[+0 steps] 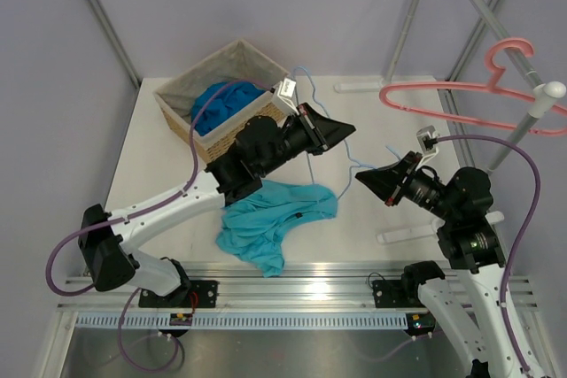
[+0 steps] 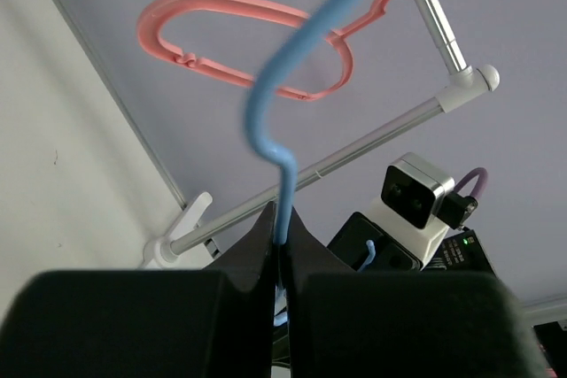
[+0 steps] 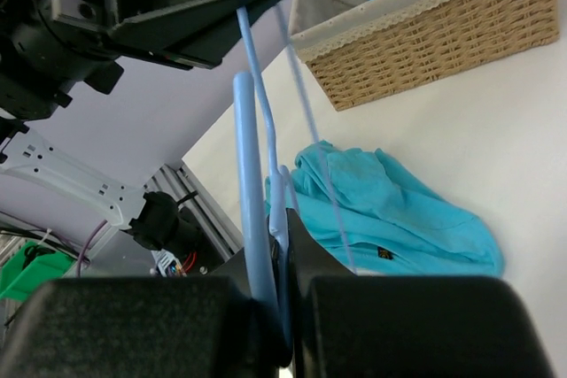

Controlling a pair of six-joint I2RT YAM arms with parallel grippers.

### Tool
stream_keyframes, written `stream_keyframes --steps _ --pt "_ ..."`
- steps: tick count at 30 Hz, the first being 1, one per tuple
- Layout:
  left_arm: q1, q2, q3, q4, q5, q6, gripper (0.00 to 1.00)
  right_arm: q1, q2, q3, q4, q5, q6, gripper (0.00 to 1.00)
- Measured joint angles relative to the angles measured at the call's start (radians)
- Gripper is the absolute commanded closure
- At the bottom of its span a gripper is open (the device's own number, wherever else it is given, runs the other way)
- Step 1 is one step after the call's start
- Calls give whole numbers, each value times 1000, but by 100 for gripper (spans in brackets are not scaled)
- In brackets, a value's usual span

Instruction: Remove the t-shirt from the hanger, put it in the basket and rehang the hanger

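The teal t-shirt (image 1: 275, 217) lies crumpled on the table between the two arms, off the hanger; its small dark neck label shows in the right wrist view, where the t-shirt (image 3: 390, 210) lies below the jaws. The thin light-blue wire hanger (image 1: 353, 155) hangs bare in the air above the table. My left gripper (image 1: 351, 129) is shut on one part of its wire, and the hanger (image 2: 266, 95) rises out from between that gripper's (image 2: 282, 219) jaws. My right gripper (image 1: 360, 177) is shut on another part of the hanger (image 3: 251, 174), with the wire pinched at the gripper's (image 3: 283, 219) tips.
A wicker basket (image 1: 182, 108) holding a royal-blue cloth (image 1: 226, 102) stands at the back left, close behind the left arm. A pink plastic hanger (image 1: 443, 95) hangs on the metal rail (image 1: 523, 117) at the right. The rack's white feet (image 1: 403, 235) rest on the table.
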Motion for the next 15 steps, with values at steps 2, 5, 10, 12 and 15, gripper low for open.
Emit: stream_keyframes --steps 2,5,10,12,15 --pt "3 -2 -32 31 1 -35 100 0 -3 -3 1 3 0 71" --pt "3 -8 -77 50 -6 -64 100 0 -12 -19 15 -1 2 55" --pt "3 -19 -116 54 -11 -102 100 0 -82 -81 93 -60 9 26" --pt "3 -44 -131 55 -17 -113 100 0 -127 -109 137 -91 17 23" --pt "3 -106 -154 58 -29 -132 100 0 -192 -127 195 -123 23 22"
